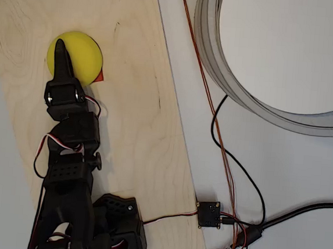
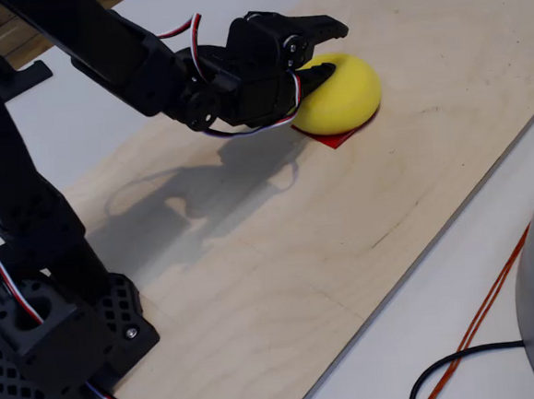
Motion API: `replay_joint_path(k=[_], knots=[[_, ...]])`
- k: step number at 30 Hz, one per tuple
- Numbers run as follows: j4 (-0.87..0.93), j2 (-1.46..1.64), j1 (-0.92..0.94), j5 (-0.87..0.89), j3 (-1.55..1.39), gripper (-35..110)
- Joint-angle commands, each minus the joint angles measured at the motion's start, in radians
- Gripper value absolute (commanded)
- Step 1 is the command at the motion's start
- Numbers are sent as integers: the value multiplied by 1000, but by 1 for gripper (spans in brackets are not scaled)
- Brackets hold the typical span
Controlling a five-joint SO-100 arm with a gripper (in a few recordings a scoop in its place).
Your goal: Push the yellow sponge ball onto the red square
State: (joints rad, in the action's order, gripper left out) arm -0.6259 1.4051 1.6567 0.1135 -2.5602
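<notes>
Most of the square [image 2: 338, 138] lies under the ball [image 2: 342, 92]; little pushing seems left. End effector [image 2: 316, 52] touches it, jaws slightly apart, gripping nothing.

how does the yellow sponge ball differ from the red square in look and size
The yellow sponge ball is a rounded, raised form; the red square is a flat patch lying on the wooden board. The ball is bright yellow, the square orange-red. The ball is wider: it sits over the square, leaving a corner and an edge of it visible. Both are matte and unmarked, and both rest on the board.
</notes>
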Motion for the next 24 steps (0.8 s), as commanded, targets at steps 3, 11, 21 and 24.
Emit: replay_joint_path(k=[3, 11, 21, 24], knots=[[-14, 28, 57, -20, -23, 15], [-14, 35, 64, -14, -43, 15], [-14, 109, 44, 3, -101, 15], [-14, 137, 43, 3, -107, 15]])
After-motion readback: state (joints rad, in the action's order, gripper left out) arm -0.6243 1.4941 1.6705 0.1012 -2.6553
